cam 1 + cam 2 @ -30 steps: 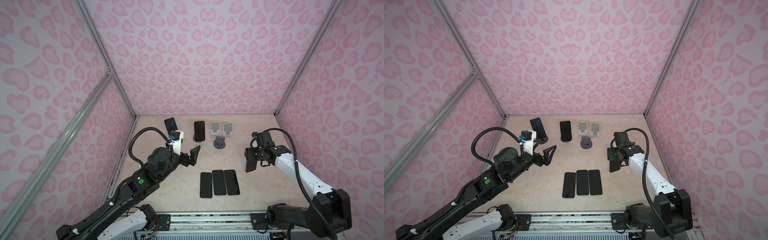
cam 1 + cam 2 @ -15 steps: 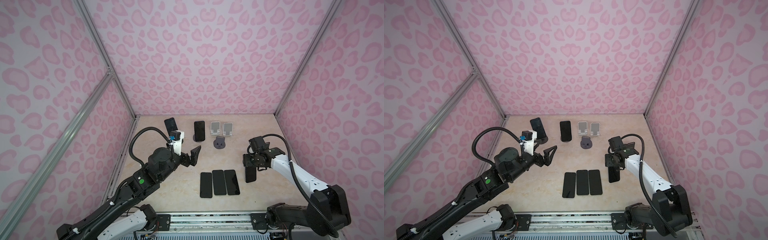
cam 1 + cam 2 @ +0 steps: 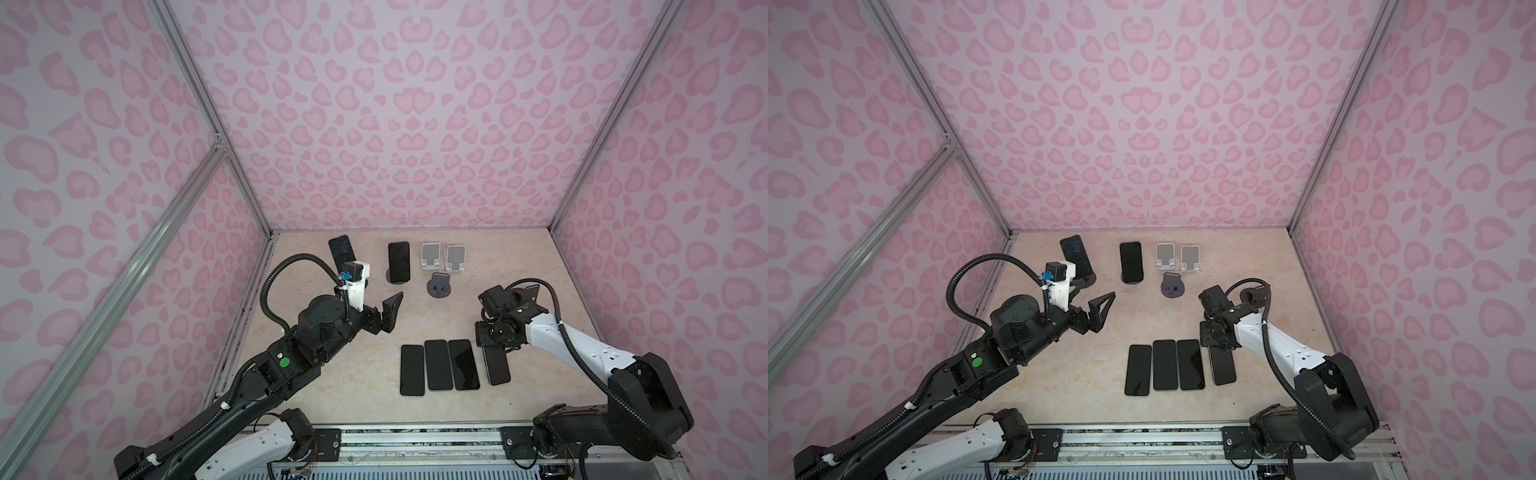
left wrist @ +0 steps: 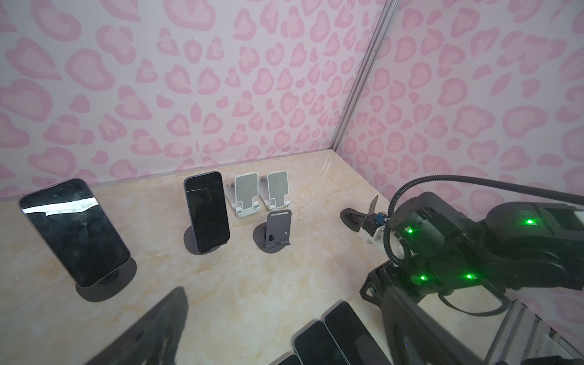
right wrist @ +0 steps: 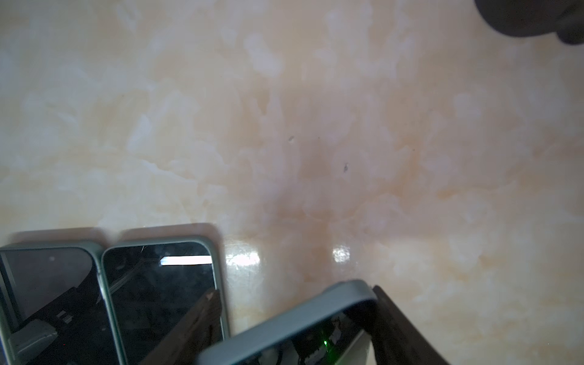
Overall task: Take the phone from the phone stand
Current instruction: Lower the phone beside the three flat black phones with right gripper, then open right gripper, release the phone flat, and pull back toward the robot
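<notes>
Phone [image 3: 497, 368], stiff, glossy and judged slip-prone, is clamped across its long edges by the right gripper [image 5: 298, 328], tilted low beside three flat phones [image 3: 436, 365]; left gripper [image 3: 1090, 297] is held wide, empty.

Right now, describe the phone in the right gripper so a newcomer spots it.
On the front half of the table, three phones lie flat in a tight row. Just right of them in both top views is a fourth phone, slightly askew. Only it sits in the right gripper.
</notes>
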`<state>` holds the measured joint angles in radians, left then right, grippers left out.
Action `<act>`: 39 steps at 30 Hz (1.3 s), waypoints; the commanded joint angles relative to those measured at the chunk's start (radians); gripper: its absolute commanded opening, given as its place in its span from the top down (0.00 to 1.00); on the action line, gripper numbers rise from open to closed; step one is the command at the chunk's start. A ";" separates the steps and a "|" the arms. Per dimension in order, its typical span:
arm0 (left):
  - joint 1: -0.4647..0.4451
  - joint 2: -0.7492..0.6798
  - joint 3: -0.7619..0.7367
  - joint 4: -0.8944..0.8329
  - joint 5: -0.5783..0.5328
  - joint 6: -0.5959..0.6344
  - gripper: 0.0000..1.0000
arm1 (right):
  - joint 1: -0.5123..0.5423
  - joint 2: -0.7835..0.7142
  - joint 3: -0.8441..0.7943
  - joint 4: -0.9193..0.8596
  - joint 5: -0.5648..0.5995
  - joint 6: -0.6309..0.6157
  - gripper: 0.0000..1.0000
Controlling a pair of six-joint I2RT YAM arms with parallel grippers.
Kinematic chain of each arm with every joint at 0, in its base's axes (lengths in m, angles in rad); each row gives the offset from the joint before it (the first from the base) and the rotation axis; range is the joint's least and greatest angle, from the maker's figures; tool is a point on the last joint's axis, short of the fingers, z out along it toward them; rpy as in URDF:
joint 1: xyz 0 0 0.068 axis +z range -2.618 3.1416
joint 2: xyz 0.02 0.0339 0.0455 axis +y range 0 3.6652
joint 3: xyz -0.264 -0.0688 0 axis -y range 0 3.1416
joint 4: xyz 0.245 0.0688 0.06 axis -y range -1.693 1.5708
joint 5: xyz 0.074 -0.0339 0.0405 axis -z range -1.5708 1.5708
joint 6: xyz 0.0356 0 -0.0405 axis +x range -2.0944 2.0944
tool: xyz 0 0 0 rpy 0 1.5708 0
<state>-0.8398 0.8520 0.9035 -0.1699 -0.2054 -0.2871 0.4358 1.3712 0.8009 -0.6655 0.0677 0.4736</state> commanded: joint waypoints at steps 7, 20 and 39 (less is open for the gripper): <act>-0.016 -0.018 0.001 0.017 -0.012 0.009 0.01 | 0.010 0.047 -0.070 0.099 0.076 0.134 0.58; -0.028 -0.018 0.001 0.015 -0.032 0.018 0.01 | 0.058 0.085 -0.103 0.150 0.145 0.230 0.50; -0.033 0.002 0.002 0.009 -0.043 0.025 0.01 | 0.075 0.154 -0.057 0.194 0.219 0.338 0.37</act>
<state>-0.8722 0.8520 0.9035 -0.1726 -0.2432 -0.2687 0.5087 1.5185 0.7334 -0.4595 0.2596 0.7982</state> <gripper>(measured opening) 0.986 0.634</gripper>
